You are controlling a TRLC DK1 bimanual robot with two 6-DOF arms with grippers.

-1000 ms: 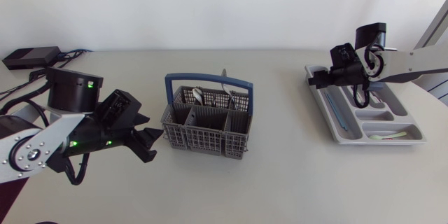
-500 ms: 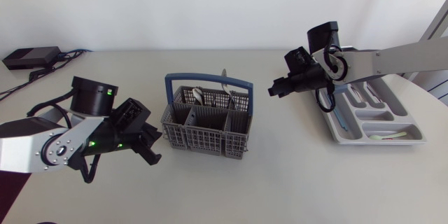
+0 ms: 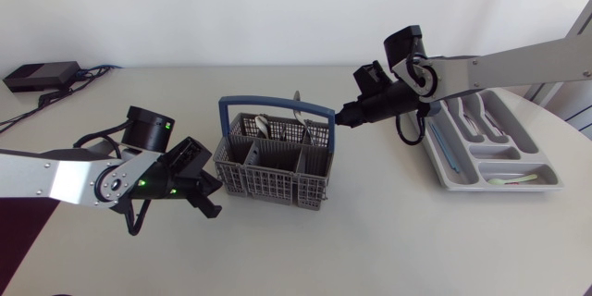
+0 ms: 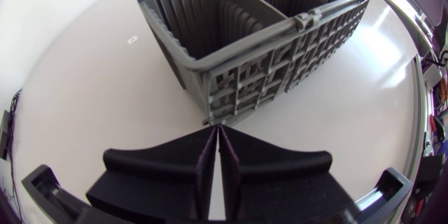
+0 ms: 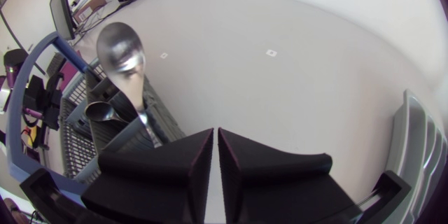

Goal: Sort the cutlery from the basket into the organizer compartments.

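The grey mesh basket [image 3: 268, 168] with a blue handle [image 3: 277, 106] stands mid-table, with spoons [image 3: 262, 128] upright in its rear compartments. My left gripper [image 3: 209, 202] is shut and empty, low at the basket's front left corner; in the left wrist view its closed tips [image 4: 217, 127] almost touch the basket [image 4: 266, 49]. My right gripper [image 3: 344, 117] is shut and empty, hovering at the basket's rear right corner. In the right wrist view a spoon [image 5: 122, 52] stands just ahead of that gripper [image 5: 215, 134]. The grey organizer [image 3: 460, 181] lies at the right with some cutlery in it.
A black box [image 3: 37, 76] with cables lies at the table's back left corner. The organizer's rim [image 5: 420, 147] shows beside my right gripper. Bare tabletop lies in front of the basket and between basket and organizer.
Both grippers have gone from open to shut. The right arm swung left from over the organizer to the basket's rear right. The left gripper moved down beside the basket's front left corner.
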